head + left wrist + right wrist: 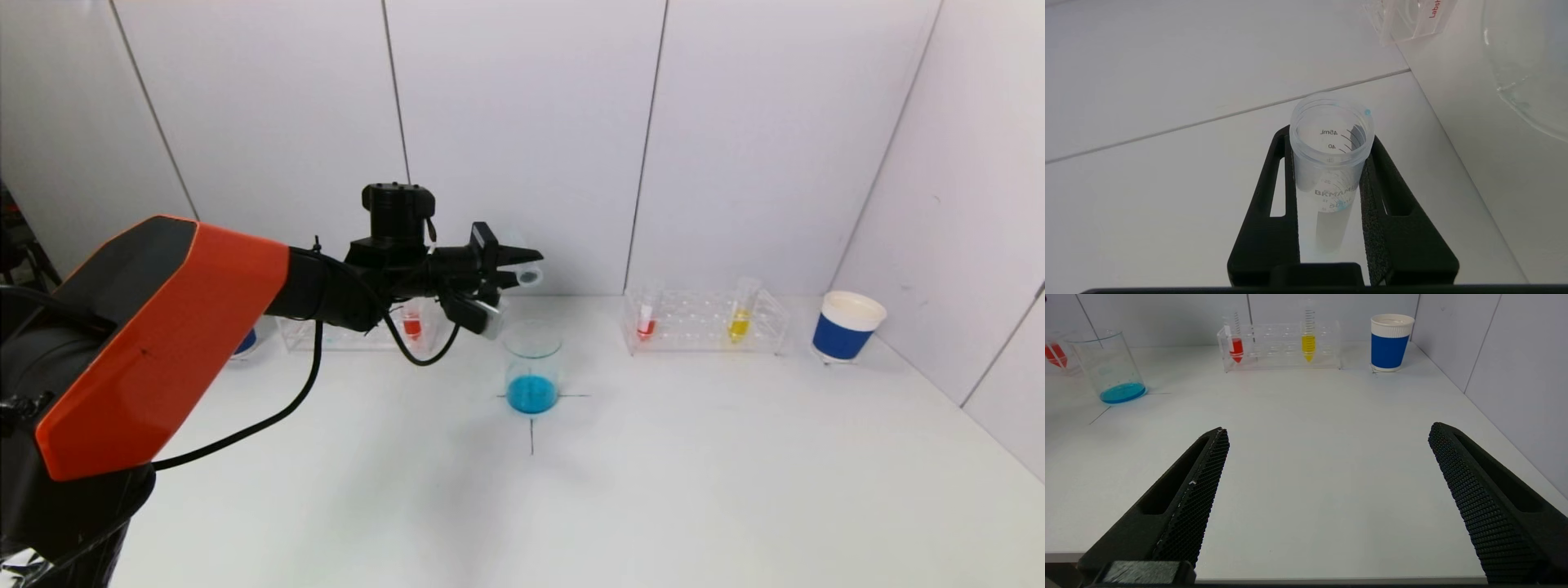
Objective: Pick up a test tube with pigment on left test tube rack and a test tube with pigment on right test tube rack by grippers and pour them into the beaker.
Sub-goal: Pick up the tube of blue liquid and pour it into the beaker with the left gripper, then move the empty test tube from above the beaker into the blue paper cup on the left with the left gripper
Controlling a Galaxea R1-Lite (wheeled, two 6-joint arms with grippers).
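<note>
The left gripper (510,273) hangs in the air above and just behind the beaker (532,367), its jaws closed on a clear test tube (528,278) that lies nearly level, mouth pointing toward the robot. From the head view the tube looks empty. The left wrist view shows more: the tube (1331,157) sits squeezed between the two black fingers (1267,212), its printed scale is readable, and only faint blue traces cling near the rim and lower wall. Part of the beaker's glass wall (1527,65) curves past one corner of that view.

The beaker stands on a cross mark in the middle of the counter (653,490), with blue liquid (532,394) at its bottom. Behind the left arm, the left rack (359,333) holds a tube with red liquid (412,325). The right rack (706,322) near the back wall holds a red tube (647,320) and a yellow tube (740,317); a blue paper cup (847,325) stands just beside it near the right wall.

The right gripper (1327,494) is out of the head view; its own camera shows its jaws spread wide, holding nothing, well above the near edge of the counter. Between it and the right rack (1282,345) the counter lies bare, with the side wall close on its right.
</note>
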